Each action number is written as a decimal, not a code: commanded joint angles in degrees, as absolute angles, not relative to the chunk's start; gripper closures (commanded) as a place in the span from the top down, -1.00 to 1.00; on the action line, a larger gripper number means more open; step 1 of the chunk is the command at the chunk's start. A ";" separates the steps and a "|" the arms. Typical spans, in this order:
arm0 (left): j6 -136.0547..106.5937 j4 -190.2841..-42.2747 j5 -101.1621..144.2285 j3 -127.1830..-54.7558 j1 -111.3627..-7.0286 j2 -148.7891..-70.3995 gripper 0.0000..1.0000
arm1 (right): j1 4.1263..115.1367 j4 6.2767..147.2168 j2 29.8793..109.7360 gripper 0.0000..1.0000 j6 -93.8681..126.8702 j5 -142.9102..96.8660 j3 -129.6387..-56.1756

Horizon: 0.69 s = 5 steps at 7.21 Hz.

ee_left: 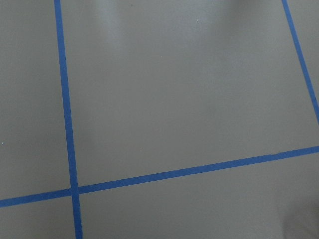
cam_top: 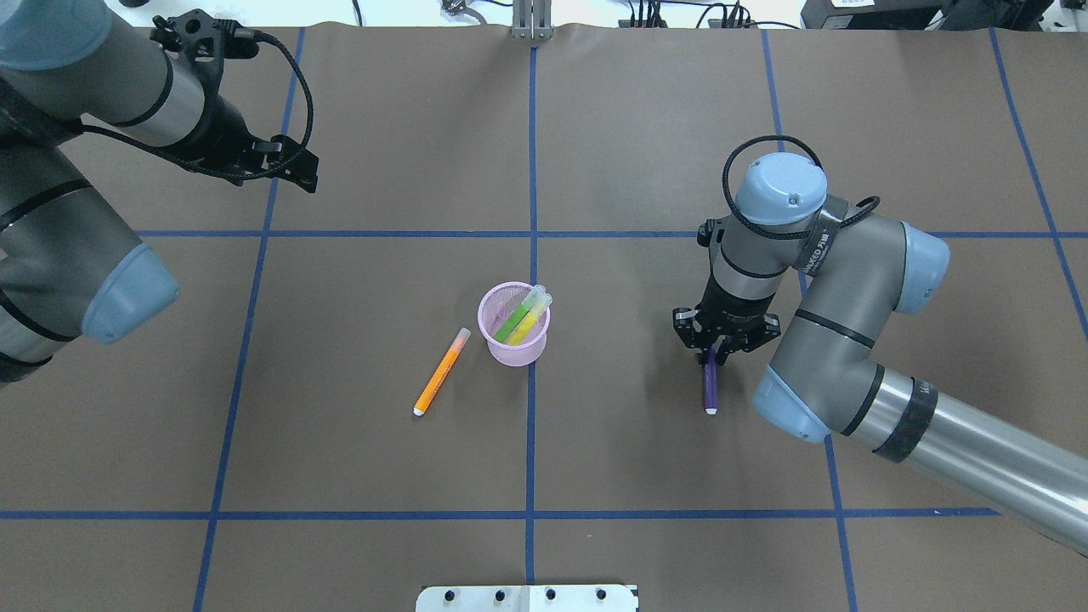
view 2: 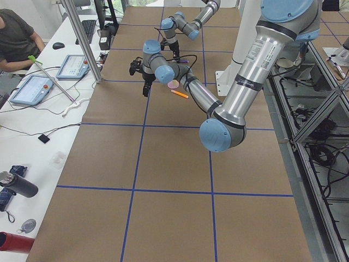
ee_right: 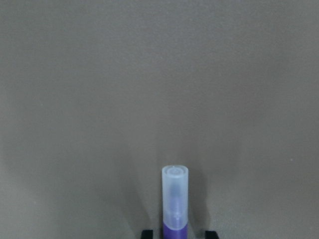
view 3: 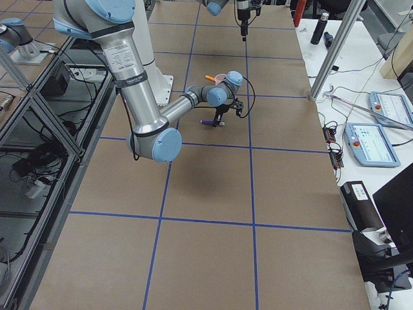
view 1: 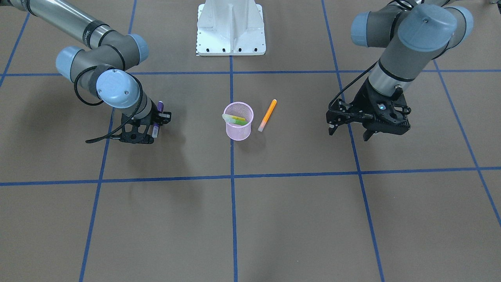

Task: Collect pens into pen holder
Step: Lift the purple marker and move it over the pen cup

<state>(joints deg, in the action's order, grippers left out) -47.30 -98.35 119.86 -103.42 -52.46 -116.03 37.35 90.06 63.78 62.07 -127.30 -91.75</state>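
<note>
The pink mesh pen holder [view 1: 238,133] [cam_top: 512,350] stands at the table's middle with the green pen [view 1: 239,122] [cam_top: 512,323] and a yellow one in it. The orange pen [view 1: 267,114] [cam_top: 441,371] lies on the table close beside the holder, on my left side. The purple pen [cam_top: 711,391] [ee_right: 175,199] lies on the table on my right. My right gripper [cam_top: 716,353] [view 1: 155,124] is low over it, jaws open on either side of its capped half with small gaps. My left gripper [cam_top: 293,166] [view 1: 349,132] is open and empty, far off to the left.
Brown table cover with blue tape grid lines [ee_left: 70,124]. The white robot base plate [view 1: 231,29] is at my edge of the table. The right forearm [cam_top: 935,425] stretches low over the table's right side. A person and desks [view 2: 22,38] are beyond the far edge.
</note>
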 commanded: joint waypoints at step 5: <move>-47.03 -98.35 119.88 -104.33 -52.12 -116.10 0.98 | 39.81 88.68 62.67 -1.00 65.19 -122.58 -99.89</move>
